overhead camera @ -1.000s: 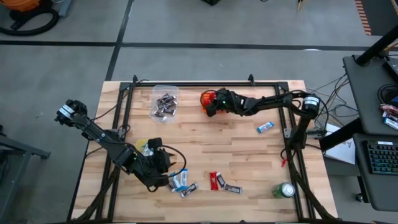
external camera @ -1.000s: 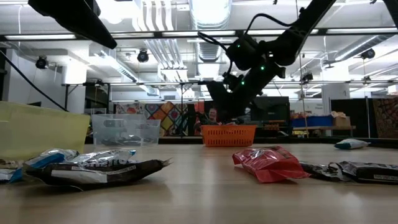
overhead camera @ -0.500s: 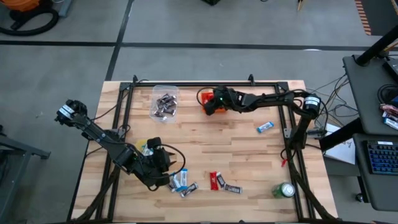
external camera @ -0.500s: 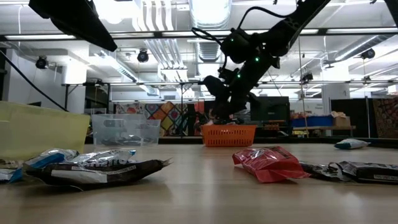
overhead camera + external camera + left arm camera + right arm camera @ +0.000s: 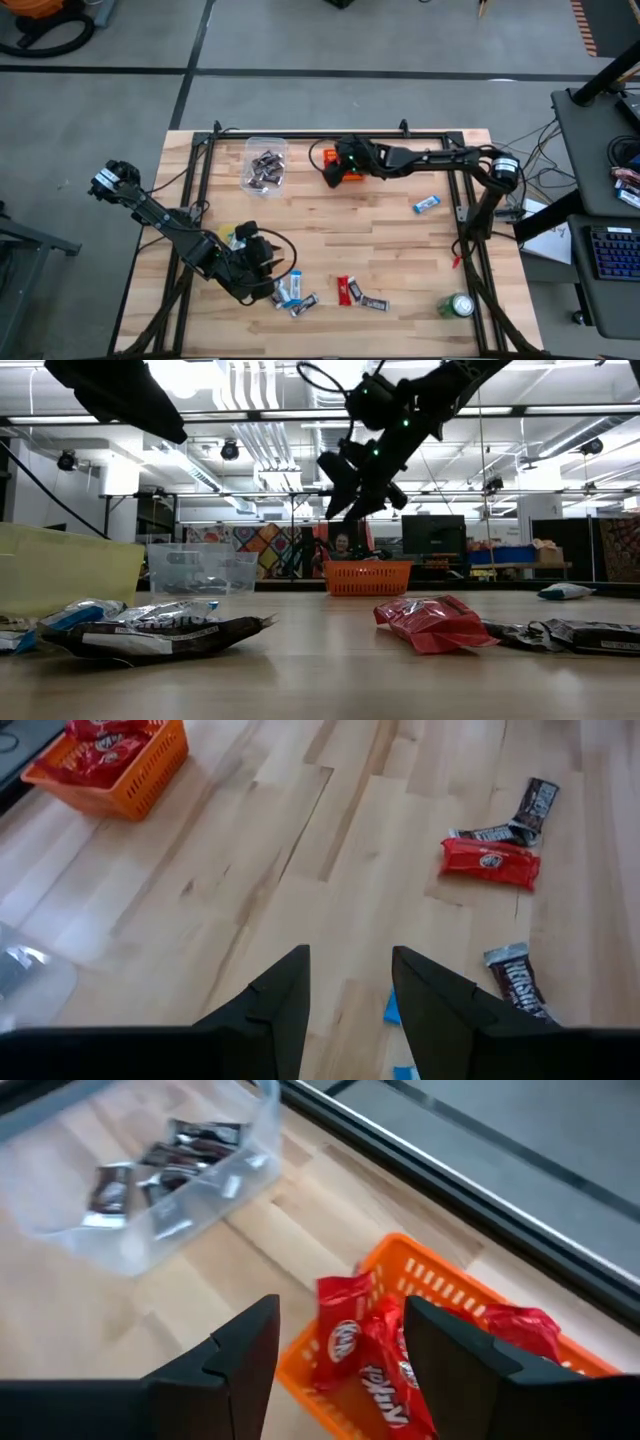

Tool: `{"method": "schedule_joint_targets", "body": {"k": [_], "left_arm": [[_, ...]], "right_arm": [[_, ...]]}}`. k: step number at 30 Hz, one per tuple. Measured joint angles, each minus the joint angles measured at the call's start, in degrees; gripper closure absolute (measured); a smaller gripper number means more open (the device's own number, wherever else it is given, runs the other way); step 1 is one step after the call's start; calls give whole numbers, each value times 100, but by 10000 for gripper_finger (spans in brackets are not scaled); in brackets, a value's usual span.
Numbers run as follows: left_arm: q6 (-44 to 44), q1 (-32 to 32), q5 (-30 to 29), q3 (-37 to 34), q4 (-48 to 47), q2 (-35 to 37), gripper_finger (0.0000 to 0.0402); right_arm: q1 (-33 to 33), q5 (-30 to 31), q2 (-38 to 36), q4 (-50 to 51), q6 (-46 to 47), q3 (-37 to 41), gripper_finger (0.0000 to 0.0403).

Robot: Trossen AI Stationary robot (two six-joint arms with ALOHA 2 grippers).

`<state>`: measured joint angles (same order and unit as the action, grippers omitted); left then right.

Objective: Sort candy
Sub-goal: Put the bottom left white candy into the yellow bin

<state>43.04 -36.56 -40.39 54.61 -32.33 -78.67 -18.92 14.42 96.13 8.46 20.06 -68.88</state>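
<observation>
My right gripper (image 5: 340, 1320) is open and empty, up in the air above the orange bin (image 5: 338, 172), which holds several red candy bars (image 5: 370, 1355). In the low view it hangs well above the bin (image 5: 367, 577). My left gripper (image 5: 350, 970) is open and empty well above the table's near left, above blue-and-white bars (image 5: 290, 290). A blue wrapper (image 5: 392, 1010) shows between its fingers. A red bar (image 5: 490, 860) and dark bars (image 5: 515, 985) lie flat on the table beyond it. A clear bin (image 5: 265, 165) holds dark bars.
A yellow bin (image 5: 232, 238) stands by my left arm. One blue-and-white bar (image 5: 427, 204) lies at the right. A green can (image 5: 460, 305) stands at the near right corner. A red bar (image 5: 348, 290) and a dark bar (image 5: 375, 303) lie near the front edge.
My right gripper has risen from just above the orange bin to well above it and has gone a little toward the table's left and far edge.
</observation>
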Motion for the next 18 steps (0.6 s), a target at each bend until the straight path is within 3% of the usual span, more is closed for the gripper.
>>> {"method": "schedule_joint_targets", "body": {"k": [5,12,18], "left_arm": [[350,0,3,0,53,-28,275],[384,-2,265,-4,449,-507,275],[608,-2,528,159,787,-1086,275]], "right_arm": [[270,-116,-246,29,-166,20,202],[831,-868,-572,33,-598,148,202],[1364,-890,-659,27,-875,187,202]]}}
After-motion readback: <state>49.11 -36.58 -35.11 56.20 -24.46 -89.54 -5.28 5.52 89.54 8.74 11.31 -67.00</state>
